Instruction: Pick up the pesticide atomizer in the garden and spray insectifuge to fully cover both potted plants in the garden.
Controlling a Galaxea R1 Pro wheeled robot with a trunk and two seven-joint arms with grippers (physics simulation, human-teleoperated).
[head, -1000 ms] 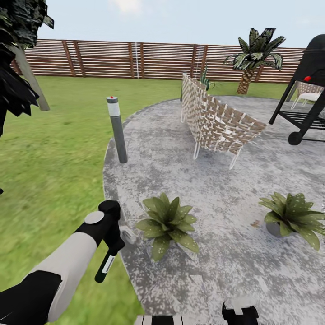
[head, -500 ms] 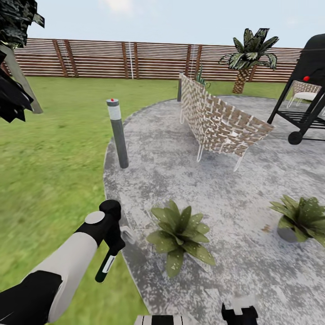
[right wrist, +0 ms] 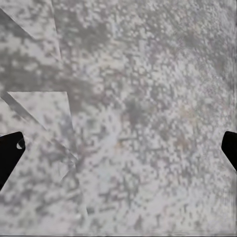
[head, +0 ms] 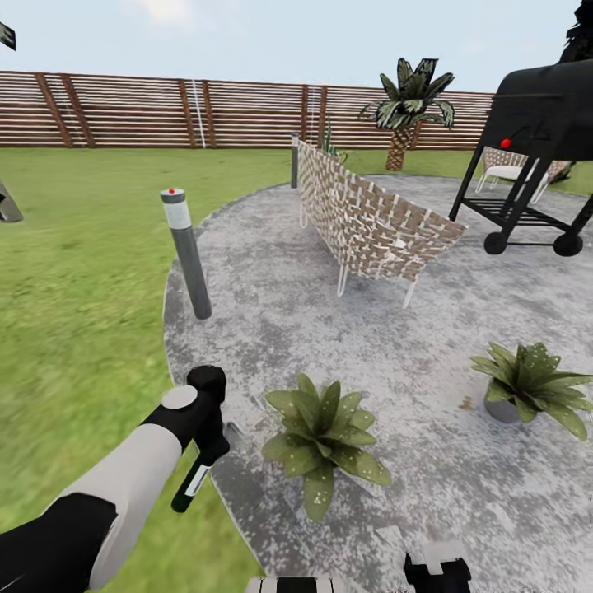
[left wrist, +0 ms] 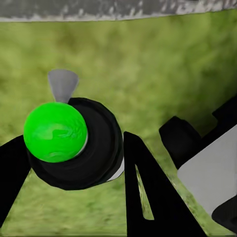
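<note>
At the left of the head view lies the green lawn point(head: 82, 272) of the garden. A grey post lamp point(head: 187, 254) stands at the edge of the round grey patio point(head: 428, 461).

In the lower left of the frame, the left tool point(head: 210, 441) is pinching the pesticide atomizer point(head: 191, 484). The bottle hangs down from the tool, long and slim, tipped a little, with its bottom end low and toward the left. In the left wrist view the two dark fingers point(left wrist: 143, 197) sit on each side of the bottle's round dark end with a bright green ball on it point(left wrist: 55, 132), and grass lies below.

Just to the right of that tool, in the lower middle of the frame, sits the near potted plant point(head: 324, 436). It is close to the bottle, but not touching it. The left arm is the nearer one, so the spray likely has to turn right toward those leaves.

Farther right, well apart, sits the second potted plant point(head: 531, 387). Behind them stand a woven chair point(head: 371, 226) and a black grill point(head: 535, 156).

At the bottom edge the right tool point(head: 436, 568) hangs over the patio. In the right wrist view its dark tips point(right wrist: 10, 153) stand far apart, spread, with nothing between them.
</note>
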